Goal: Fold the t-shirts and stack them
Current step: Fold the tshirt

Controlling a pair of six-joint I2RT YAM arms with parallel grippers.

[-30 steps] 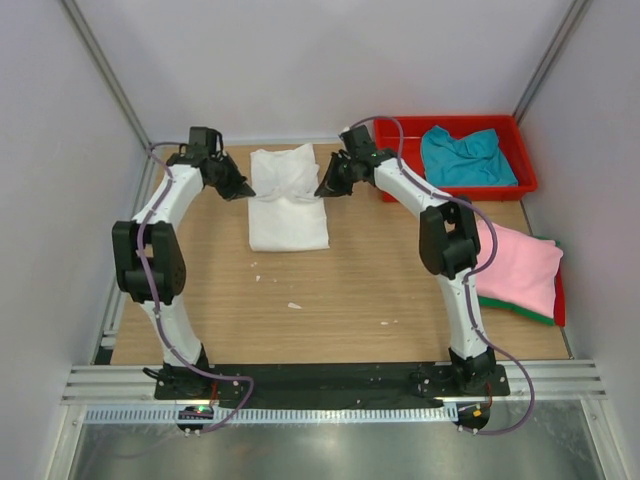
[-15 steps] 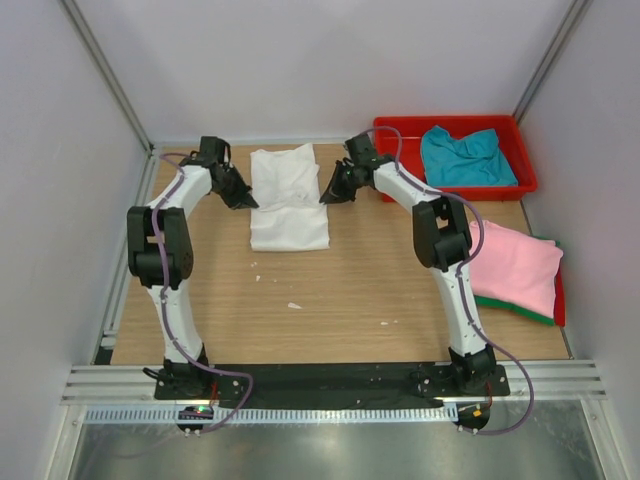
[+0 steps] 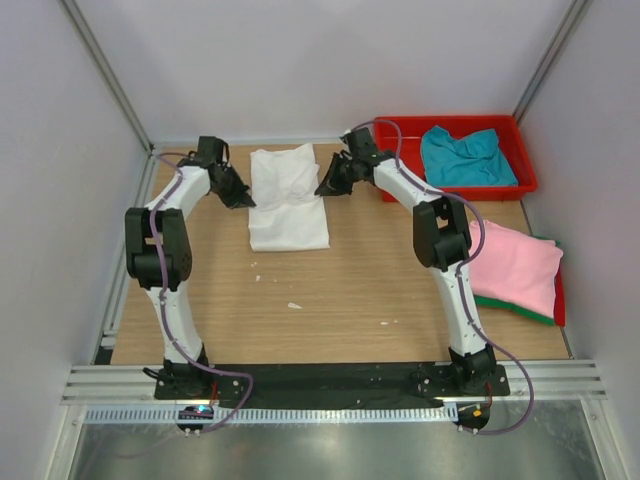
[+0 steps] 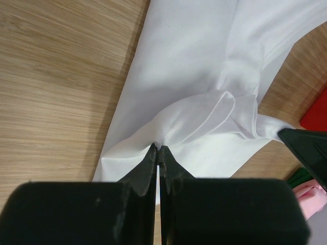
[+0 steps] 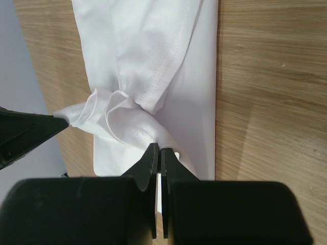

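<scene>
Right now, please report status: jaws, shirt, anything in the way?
Left and right jaws shut, pinching white t-shirt at opposite edges. Shirt partly folded on table. Red tray apart, to the right.

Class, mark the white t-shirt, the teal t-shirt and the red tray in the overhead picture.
white t-shirt (image 3: 288, 210): top view, middle of its folded body.
teal t-shirt (image 3: 465, 158): top view, its crumpled middle.
red tray (image 3: 450, 121): top view, far rim.

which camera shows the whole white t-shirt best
The top external view: almost all of the white t-shirt is visible there, lying on the table between the arms. Each wrist view shows only a close patch of it, with bunched cloth pinched at that arm's shut jaws.
</scene>
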